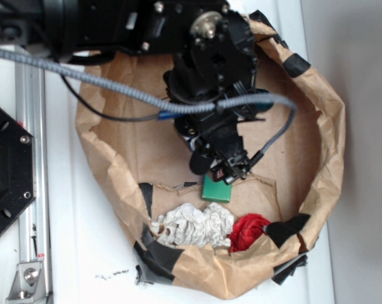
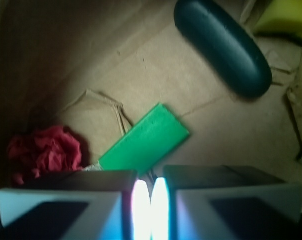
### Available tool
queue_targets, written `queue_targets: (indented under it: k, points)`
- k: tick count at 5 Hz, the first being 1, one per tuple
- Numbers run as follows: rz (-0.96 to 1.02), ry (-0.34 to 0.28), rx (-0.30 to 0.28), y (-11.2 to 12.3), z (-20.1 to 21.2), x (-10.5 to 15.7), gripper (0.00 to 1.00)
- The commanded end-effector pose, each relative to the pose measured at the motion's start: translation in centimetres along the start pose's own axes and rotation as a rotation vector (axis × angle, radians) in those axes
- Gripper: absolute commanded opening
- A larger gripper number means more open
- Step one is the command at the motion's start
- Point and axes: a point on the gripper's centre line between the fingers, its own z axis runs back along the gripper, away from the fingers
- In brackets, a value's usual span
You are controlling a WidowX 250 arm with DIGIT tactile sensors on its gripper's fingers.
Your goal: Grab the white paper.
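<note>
I saw my pincer [image 2: 151,200] at the bottom of the wrist view. Its two fingers [image 2: 60,205] were pressed almost together, with only a thin bright line between them, so it was closed and held nothing. In the outside view the pincer [image 1: 219,168] hung over the middle of the brown paper lining [image 1: 114,152], just above the far end of the green block [image 1: 216,189].

The green block lay flat on the lining, right beside my fingertips. The white paper [image 1: 192,226] sat near the front wall of the lining, a little to the left of the block and not touching my pincer. It was a lumpy wad with grey creases. In the wrist view I could see only a tiny pale bit by the block's end, too small to be sure of.

The red wad [image 1: 248,231] lay just to the right of the white paper, touching it. Black tape [image 1: 158,256] held the front wall. A dark green oval thing [image 2: 222,47] lay farther off, with something yellow [image 2: 286,17] beyond it
</note>
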Motion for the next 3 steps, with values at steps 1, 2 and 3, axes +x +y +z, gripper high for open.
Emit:
queue_targets:
  k: [1,2,3]
  points:
    - [-0.148,-0.004,-0.055,-2.4,-1.9,-3.8,1.0]
    - [-0.22,0.002,-0.089,-3.8,-3.8,-4.5,1.0]
    - [-0.252,0.008,-0.083,-4.9,-6.1,-4.3,1.0]
